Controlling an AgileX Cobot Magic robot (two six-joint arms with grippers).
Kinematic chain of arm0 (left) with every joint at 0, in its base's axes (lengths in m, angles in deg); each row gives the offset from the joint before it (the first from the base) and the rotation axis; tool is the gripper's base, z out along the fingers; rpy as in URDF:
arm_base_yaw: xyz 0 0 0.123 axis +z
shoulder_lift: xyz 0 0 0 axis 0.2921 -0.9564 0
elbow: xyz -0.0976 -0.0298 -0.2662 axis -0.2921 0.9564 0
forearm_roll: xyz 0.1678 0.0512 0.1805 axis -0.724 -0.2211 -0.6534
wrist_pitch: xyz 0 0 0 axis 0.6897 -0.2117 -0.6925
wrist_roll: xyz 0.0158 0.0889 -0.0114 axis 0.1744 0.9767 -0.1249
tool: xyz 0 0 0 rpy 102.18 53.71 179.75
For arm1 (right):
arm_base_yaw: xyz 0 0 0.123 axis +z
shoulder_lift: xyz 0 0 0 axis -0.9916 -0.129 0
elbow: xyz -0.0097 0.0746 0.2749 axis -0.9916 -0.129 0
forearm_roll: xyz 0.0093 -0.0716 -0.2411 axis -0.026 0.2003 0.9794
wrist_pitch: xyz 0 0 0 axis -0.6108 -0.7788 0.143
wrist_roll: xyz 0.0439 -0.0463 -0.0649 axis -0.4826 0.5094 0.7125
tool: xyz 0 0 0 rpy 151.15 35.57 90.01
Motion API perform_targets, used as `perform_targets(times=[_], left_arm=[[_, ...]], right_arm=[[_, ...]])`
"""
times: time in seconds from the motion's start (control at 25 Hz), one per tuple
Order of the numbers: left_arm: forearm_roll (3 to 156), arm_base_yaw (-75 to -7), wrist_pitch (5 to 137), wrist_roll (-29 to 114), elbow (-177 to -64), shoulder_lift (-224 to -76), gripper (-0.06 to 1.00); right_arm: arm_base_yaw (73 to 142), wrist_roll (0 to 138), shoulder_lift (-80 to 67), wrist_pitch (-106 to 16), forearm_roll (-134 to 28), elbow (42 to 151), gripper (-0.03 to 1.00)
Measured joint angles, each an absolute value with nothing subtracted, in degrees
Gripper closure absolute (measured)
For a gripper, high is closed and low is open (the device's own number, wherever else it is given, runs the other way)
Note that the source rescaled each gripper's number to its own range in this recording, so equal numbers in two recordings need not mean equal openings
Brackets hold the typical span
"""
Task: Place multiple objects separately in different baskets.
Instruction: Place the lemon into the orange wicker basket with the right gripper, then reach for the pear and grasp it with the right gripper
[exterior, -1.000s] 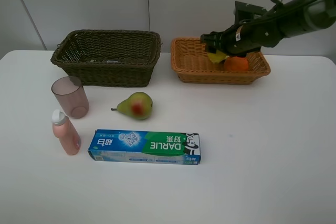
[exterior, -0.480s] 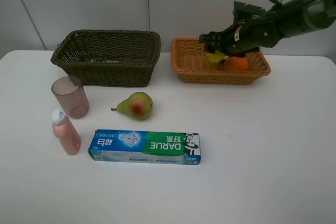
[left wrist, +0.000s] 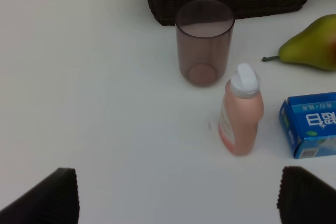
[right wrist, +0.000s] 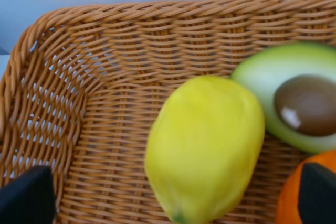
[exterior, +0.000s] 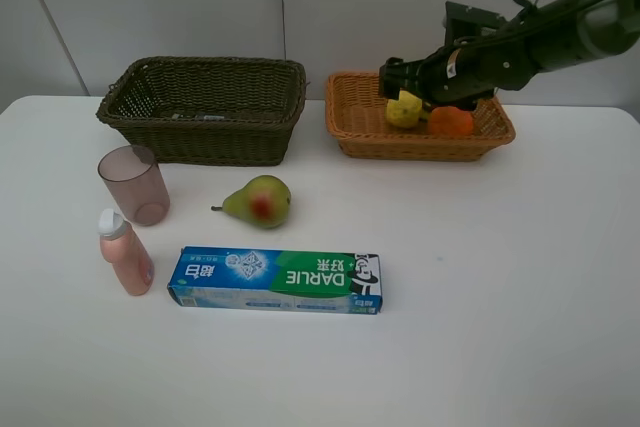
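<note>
**Yellow lemon (right wrist: 205, 145) lies free in the tan basket (exterior: 365, 132)**

Right gripper (right wrist: 171, 195) hangs over the tan basket with its jaws spread wide, gripping nothing. The lemon rests on the weave below, clear of both fingers, right beside the halved avocado (right wrist: 294, 98) and the orange (exterior: 452, 121). Left gripper (left wrist: 178, 195) is also spread and empty above the table (exterior: 500, 277). The pear (exterior: 259, 201), toothpaste box (exterior: 275, 280), pink bottle (exterior: 124, 252) and mauve cup (exterior: 134, 183) sit on the table in front of the dark basket (exterior: 200, 112).

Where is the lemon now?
In the exterior high view, the lemon lies inside the light orange basket at the back right of the table, left of the orange; the right wrist view shows the halved avocado beside it.
</note>
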State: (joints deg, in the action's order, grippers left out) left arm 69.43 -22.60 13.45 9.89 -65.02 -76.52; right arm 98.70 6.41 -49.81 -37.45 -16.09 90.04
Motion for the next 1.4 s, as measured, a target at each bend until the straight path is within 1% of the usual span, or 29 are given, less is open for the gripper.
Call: perform_targets(times=[0.28, 0.92, 1.2, 1.4], left_arm=[[69.4, -22.6, 13.4, 9.9, -65.0, -76.5, -0.05], [69.4, -22.6, 13.4, 9.9, -65.0, -76.5, -0.05], [69.4, -22.6, 13.4, 9.9, -65.0, -76.5, -0.05], [69.4, -22.6, 13.4, 9.9, -65.0, -76.5, -0.05]], right_arm=[[98.7, 6.4, -49.8, -37.9, -16.1, 90.0, -0.03], [98.9, 6.4, -49.5, -38.5, -17.4, 90.0, -0.03], [101.3, 9.0, -46.7, -42.1, -17.5, 90.0, -0.03], [104.6, 11.4, -43.9, -45.3, -17.5, 90.0, -0.03]])
